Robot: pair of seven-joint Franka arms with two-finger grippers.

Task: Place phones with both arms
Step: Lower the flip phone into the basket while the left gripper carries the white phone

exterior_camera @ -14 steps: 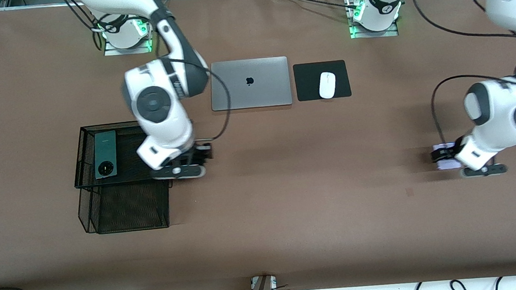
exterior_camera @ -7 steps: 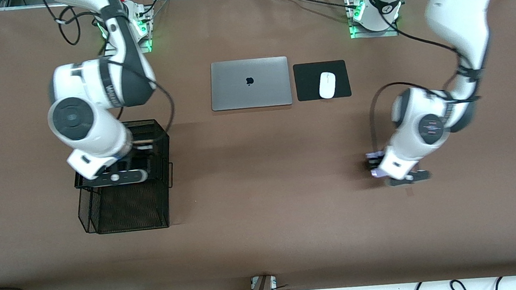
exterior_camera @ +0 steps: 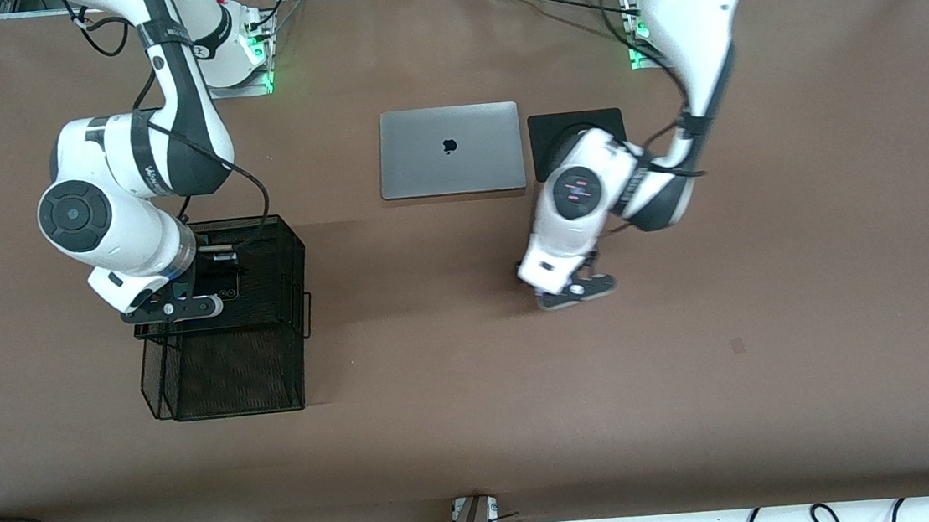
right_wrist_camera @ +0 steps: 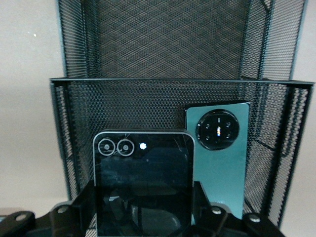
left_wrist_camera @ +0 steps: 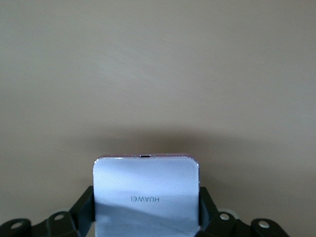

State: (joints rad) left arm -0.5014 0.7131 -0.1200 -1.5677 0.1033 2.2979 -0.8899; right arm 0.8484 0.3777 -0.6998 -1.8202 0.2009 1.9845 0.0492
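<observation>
Over the black wire-mesh tray (exterior_camera: 279, 252), the small squarish black phone (right_wrist_camera: 143, 182) is clamped in the right gripper (right_wrist_camera: 143, 217), camera end toward the lower tier, beside the long dark-green phone (right_wrist_camera: 219, 158). The pale-lilac phone (left_wrist_camera: 146, 195) is gripped by the left gripper (left_wrist_camera: 146, 222), now carried mid-table.

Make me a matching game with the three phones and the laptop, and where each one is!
Things:
1. pale-lilac phone
2. black phone
3. dark-green phone
4. grey laptop

Places:
A. lying in the mesh tray's upper tier
B. lying shut on the table, beside the mouse pad
C. held in the left pincer over bare table
D. held in the right pincer above the tray

Pairs: 1-C, 2-D, 3-A, 4-B
</observation>
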